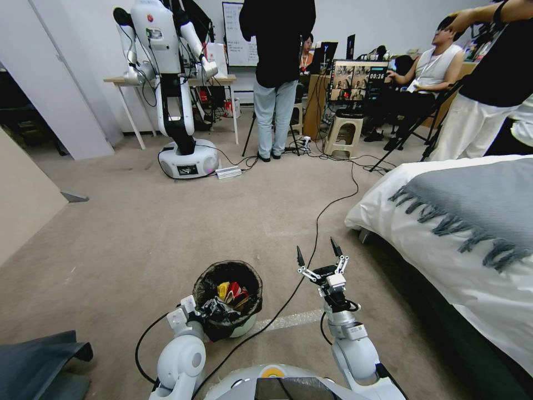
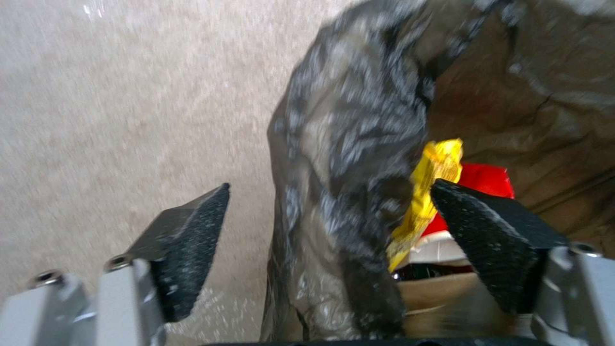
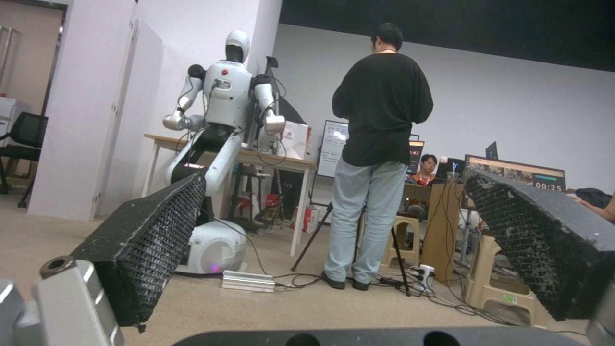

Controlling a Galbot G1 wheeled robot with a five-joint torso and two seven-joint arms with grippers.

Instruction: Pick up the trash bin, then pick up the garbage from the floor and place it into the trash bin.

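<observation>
The left tool (image 2: 330, 230) is straddling the near rim of the trash bin (image 1: 244, 325), one finger (image 2: 189, 240) hanging outside over the carpet and the other finger (image 2: 490, 240) sitting inside the bin's mouth. The bag-covered rim is lying in the gap between them; the fingers are standing apart around it, and whether the pads are actually pressing the plastic cannot be told. The right tool (image 1: 319, 251) is hovering to the right of the bin and well apart from it, pointing forward with its fingers (image 3: 147, 245) spread wide and nothing between them.

Far to the right of that tool, a bed (image 1: 444, 250) with white sheets and a fringed grey blanket (image 1: 477, 205) is lying along the carpeted floor (image 1: 139, 233). Well ahead of both tools, a second white robot (image 1: 175, 83) is standing beside a bench (image 1: 125, 80).

The crinkled black bag (image 2: 346, 144) is folding over the bin's rim. Inside the bin, just beside the inner finger of the left tool, the garbage is resting: a red pack (image 2: 484, 180) and a yellow wrapper (image 2: 429, 187) touching the liner.

A black cable (image 1: 327, 203) is running across the floor between the two tools.
</observation>
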